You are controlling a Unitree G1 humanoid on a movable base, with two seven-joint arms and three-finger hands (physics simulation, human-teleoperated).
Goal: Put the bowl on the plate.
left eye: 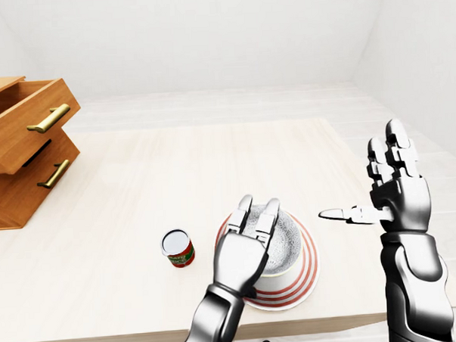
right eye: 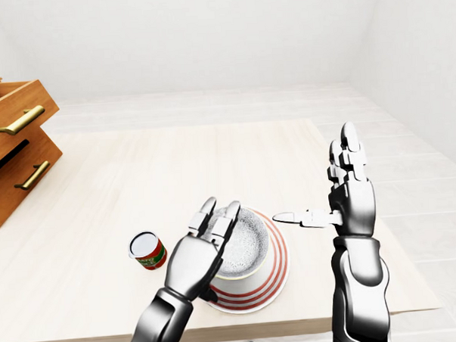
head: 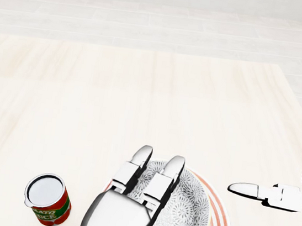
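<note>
Two hands in view, neither one grasping anything.

Bowl (head: 189, 211): grey-and-white patterned, sits upright inside the plate (head: 217, 225), which is white with red rings. The plate rim shows round the bowl on the right side of the head view. Both are near the bottom edge of the pale wood counter (head: 141, 100), a little right of centre.

Left hand (head: 120, 216): comes up from the bottom of the head view, back of the hand toward the camera. Fingers (head: 167, 176) straight and spread, released, lying over the left part of the bowl and reaching past its rim line. Cannot tell whether the palm or fingers touch the bowl; the hand hides that side of it and part of the plate.

Right hand (left eye: 399, 194): held up to the right of the plate, apart from it. Fingers point upward, loose and unclenched. Thumb (head: 246, 190) sticks out sideways toward the plate, level with its far rim in the head view, not touching it.

Can (head: 48, 198): red and green label, lid up, stands on the counter to the left of the plate, apart from it and from the left hand.

Drawer unit (left eye: 22, 142): wood, brass handles, at the left edge of the left-eye view, top drawer pulled out. Pale floor (head: 162, 25) shows past the counter at the top of the head view.
</note>
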